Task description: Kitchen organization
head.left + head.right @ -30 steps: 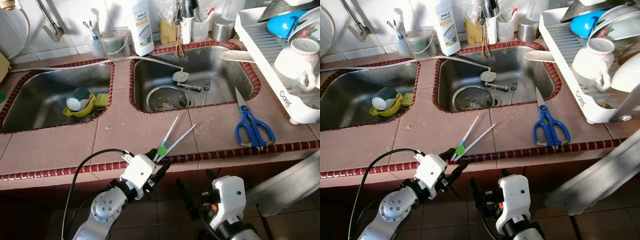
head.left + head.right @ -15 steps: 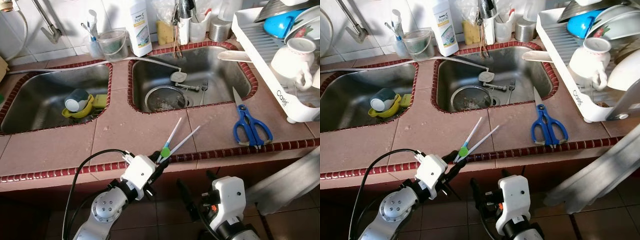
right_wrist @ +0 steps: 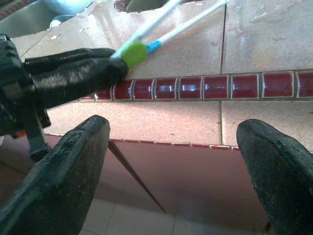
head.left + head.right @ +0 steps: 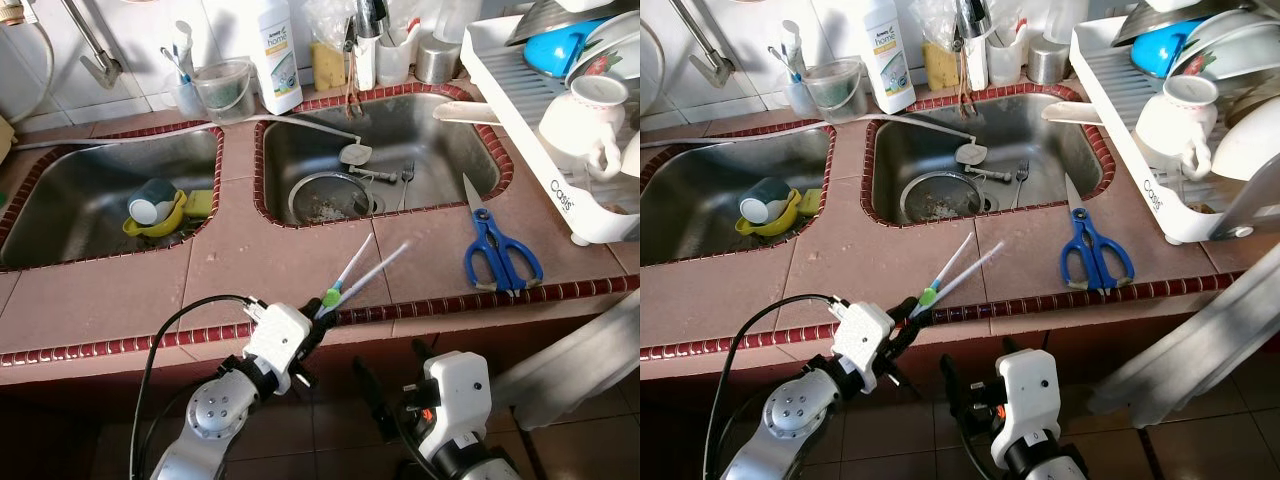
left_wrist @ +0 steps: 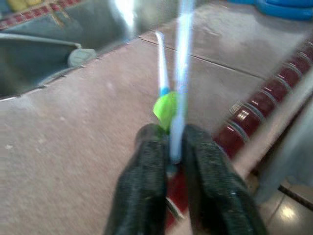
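- Pinching the near ends of two pale chopsticks (image 4: 358, 272) joined by a green clip, left gripper (image 4: 316, 318) at the counter's (image 4: 260, 265) near edge, fingers (image 5: 146, 186) clamped tight.
- Angling the sticks up and away toward the right sink (image 4: 440, 150), tips blurred above the tiles.
- Hanging below the counter edge, right gripper (image 3: 171, 161) spread wide, holding nothing.
- Lying on the counter further right, blue scissors (image 4: 500, 250).
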{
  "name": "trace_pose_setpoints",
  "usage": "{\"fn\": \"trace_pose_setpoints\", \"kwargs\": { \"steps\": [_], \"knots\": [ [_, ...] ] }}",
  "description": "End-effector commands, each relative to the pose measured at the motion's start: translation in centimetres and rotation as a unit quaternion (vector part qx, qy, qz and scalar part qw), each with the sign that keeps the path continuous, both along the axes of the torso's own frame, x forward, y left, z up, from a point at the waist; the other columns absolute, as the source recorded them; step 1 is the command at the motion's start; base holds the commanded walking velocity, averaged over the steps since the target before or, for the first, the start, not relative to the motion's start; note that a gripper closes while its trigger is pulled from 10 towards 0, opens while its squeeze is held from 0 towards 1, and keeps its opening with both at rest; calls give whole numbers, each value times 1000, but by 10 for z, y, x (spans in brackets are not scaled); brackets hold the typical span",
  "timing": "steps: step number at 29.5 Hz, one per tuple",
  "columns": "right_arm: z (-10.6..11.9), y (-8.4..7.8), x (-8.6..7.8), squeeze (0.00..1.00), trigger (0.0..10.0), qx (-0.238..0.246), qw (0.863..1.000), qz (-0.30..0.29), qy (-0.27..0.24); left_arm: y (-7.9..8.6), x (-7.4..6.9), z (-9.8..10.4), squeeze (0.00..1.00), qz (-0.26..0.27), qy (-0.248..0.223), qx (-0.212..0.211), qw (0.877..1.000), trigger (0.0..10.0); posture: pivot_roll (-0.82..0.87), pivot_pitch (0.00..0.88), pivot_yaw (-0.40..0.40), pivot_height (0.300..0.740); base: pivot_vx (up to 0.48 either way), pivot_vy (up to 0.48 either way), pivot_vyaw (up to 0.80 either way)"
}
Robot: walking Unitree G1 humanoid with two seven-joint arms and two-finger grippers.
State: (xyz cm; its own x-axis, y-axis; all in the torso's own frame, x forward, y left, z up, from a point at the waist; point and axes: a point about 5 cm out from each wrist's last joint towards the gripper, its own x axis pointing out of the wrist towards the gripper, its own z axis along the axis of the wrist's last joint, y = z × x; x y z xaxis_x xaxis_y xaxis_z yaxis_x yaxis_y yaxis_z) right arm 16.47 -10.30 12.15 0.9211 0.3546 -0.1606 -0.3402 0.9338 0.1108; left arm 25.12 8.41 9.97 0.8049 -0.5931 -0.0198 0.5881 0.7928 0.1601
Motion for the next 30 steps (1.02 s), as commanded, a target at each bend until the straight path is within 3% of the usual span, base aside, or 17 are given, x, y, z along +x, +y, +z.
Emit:
{"fn": "trace_pose_setpoints", "kwargs": {
  "steps": [1, 20, 21, 22, 23, 24, 30],
  "knots": [
    [1, 4, -2, 0, 10000, 10, 1000, 5, 1, 6, 0, -7, 0, 18, 23, 0, 1000, 0, -289, 174, 157, 740, 0, 0, 0],
    [6, -2, 7, 0, 10000, 16, 999, -23, -20, 9, 19, 20, 0, 55, 13, -65, 996, 0, -273, 165, 150, 740, 0, 0, 0],
    [9, -6, 10, 0, 10000, 11, 999, -36, -32, 11, 20, 23, 0, 57, 8, -67, 996, 2980, -268, 162, 146, 740, 0, 0, 0],
    [10, -7, 11, 0, 10000, 10, 999, -41, -35, 12, 20, 23, 0, 58, 7, -66, 996, 2980, -268, 162, 146, 740, 0, 0, 0],
    [11, -9, 12, 0, 10000, 12, 998, -46, -40, 14, 21, 24, 0, 64, 6, -66, 996, 5412, -264, 157, 142, 740, 0, 0, 0],
    [14, -11, 15, 0, 10000, 12, 998, -50, -47, 18, 22, 25, 0, 70, 5, -65, 995, 10000, -256, 153, 136, 740, 0, 0, 0],
    [21, -14, 23, 0, 10000, 9, 997, -40, -69, 33, 26, 29, 0, 86, -2, -65, 994, 10000, -224, 132, 110, 740, 0, 0, 0]
  ]
}}
